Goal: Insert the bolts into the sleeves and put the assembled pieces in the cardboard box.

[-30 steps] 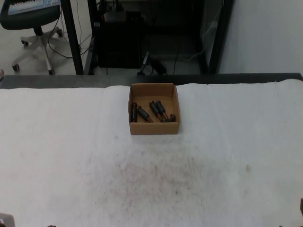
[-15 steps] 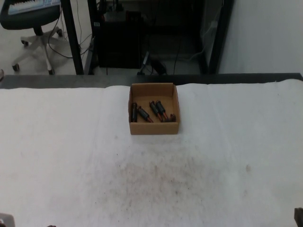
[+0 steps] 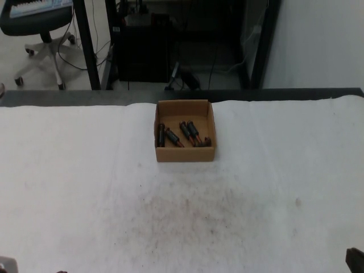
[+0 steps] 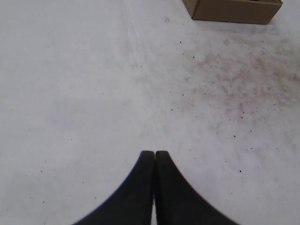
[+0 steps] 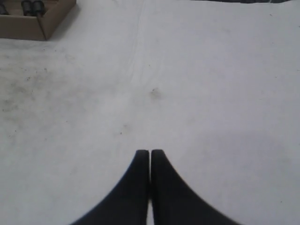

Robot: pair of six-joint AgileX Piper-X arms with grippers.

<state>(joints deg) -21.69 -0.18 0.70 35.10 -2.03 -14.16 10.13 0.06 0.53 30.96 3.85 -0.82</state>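
Fingers of the left gripper (image 4: 154, 157) are pressed together tip to tip, with no gap between them and nothing held. This gripper sits above the white cloth (image 3: 85, 187) that covers the worktop, on the near left side of the scene. Whether its tips touch the cloth cannot be told. In the left wrist view the cloth below the fingers is bare, with dark specks and a faint reddish-brown stain (image 3: 187, 210) spreading toward the far right.

At the middle of the worktop, toward its far edge, stands the cardboard box (image 3: 185, 154). It is open at the top and rests flat on the cloth, well apart from both grippers. Inside it lie several assembled pieces (image 3: 183, 134), dark with reddish parts. They rest on the box floor side by side, most of them gathered toward the near wall. The stain on the cloth lies just on the near side of the box.

Fingers of the right gripper (image 5: 150, 155) are likewise closed against each other and hold nothing. This gripper sits above the cloth on the near right side, with the box to its far left. A small dark mark (image 5: 154, 93) shows on the cloth beyond its tips.

Beyond the far edge of the worktop, an office chair (image 3: 40, 28) stands on the floor at the far left.
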